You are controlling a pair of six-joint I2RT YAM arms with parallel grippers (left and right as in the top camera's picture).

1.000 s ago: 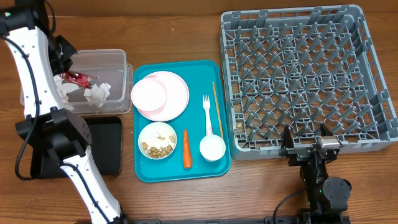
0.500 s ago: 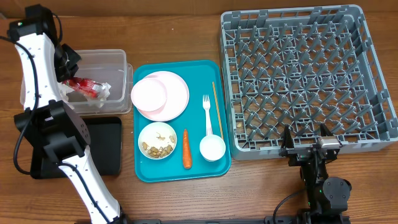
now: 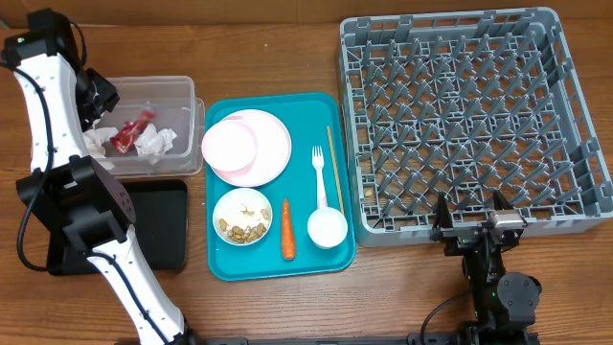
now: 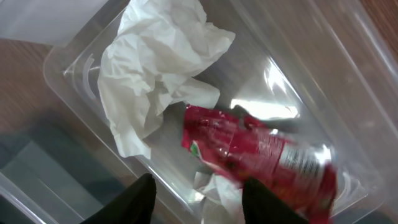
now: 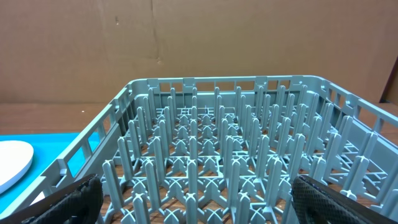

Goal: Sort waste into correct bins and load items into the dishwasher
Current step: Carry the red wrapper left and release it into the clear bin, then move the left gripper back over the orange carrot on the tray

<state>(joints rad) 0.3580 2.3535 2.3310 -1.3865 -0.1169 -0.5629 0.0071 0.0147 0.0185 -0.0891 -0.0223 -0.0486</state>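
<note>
1. Left gripper (image 4: pixel 198 199): clamped on the wrapper (image 3: pixel 132 131) one second ago, over the far left end of the tub (image 3: pixel 184 91). Now parted about halfway, with nothing between the fingers.
2. Wrapper: let go, and now down inside the tub among the napkins (image 3: pixel 153 142), apart from the gripper. Smeared in the left wrist view, so perhaps not yet at rest.
3. Meaning for the task, as a judgement only: one more piece of waste sorted, with napkins and wrapper now together in the same bin.
4. Waiting on the teal tray (image 3: pixel 316 107), in the same places as one second ago: carrot (image 3: pixel 286 230), bowl (image 3: pixel 242 217) with beige food bits, plate (image 3: pixel 254 144), fork (image 3: pixel 319 172), chopstick (image 3: pixel 334 168) and cup (image 3: pixel 327 227).
5. Black tray (image 3: pixel 163 225) and rack (image 3: pixel 460 115): no waste and no dish seen in either so far. Loading not yet begun, judging from this.
6. Right gripper (image 3: pixel 471 222): parked just in front of the near edge of the rack, in the same place as before. Fingers spread wide in its own wrist view, holding nothing.
7. Writing: some white print and a small green mark on the red foil, too blurred to read, so no brand to be told. No other label or text found on the tub, the trays, the dishes or the rack.
</note>
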